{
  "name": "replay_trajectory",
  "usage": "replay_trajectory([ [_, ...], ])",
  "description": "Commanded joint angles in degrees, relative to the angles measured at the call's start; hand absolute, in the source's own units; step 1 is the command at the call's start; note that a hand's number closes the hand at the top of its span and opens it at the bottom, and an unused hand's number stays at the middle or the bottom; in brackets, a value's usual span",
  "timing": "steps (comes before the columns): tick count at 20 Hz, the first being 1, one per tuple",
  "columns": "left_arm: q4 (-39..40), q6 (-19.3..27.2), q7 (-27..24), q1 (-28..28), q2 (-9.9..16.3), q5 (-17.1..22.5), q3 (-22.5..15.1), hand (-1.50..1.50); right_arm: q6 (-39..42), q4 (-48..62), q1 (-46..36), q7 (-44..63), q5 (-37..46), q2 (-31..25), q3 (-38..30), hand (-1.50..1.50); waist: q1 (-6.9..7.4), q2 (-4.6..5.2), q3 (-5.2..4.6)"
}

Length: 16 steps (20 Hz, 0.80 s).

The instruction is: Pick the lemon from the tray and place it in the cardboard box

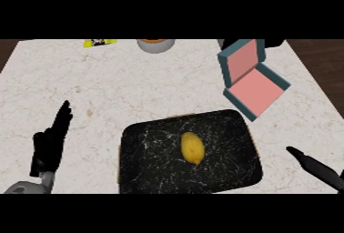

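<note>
Plainly nothing is picked yet: the lemon (192, 147) lies on the tray (144, 159), both hands' fingers straight, right hand (316, 169) nearest to reach left.

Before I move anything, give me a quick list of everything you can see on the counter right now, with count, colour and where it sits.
lemon: one, yellow, lying in the middle of the tray, untouched.
tray: one, black with white marbling, near the lower middle of the counter.
box: one, open, teal outside and pink inside, lid tilted up, at the right beyond the tray.
cup: one, grey with orange inside, at the far edge, partly cut off.
packet: one, yellow with dark print, at the far left edge, partly cut off.
counter: one, pale marbled stone.
left hand: one, black, fingers straight, left of the tray.
right hand: one, black, fingers straight, right of the tray.
</note>
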Motion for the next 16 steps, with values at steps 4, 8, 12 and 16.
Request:
replay_trajectory([
  [4, 0.0, -2.6, -2.1, 1.0, 4.0, -4.6, -3.2, 0.00, -4.6, -6.9, 15.8, -30.5, 7.6, 10.7, 2.0, -1.50, 1.07, 0.66, -0.62],
  [8, -0.3, -4.3, -2.8, 0.0, 4.8, -5.4, -3.7, 0.00, -10.9, -7.1, 30.0, -36.3, 18.4, 14.1, 6.9, -1.50, 3.61, 1.56, -0.95],
  [12, -0.8, -5.0, 0.3, -3.8, 3.8, -5.9, -4.5, 0.00, -19.8, -10.9, 41.2, -34.1, 23.1, 14.2, 16.3, -1.50, 5.08, 1.96, -0.93],
  [16, -1.0, -5.2, -0.4, -3.8, 3.4, -7.1, -4.9, 0.00, -26.7, -15.8, 51.3, -29.3, 30.5, 14.3, 29.0, -1.50, 6.69, 2.19, -0.97],
])
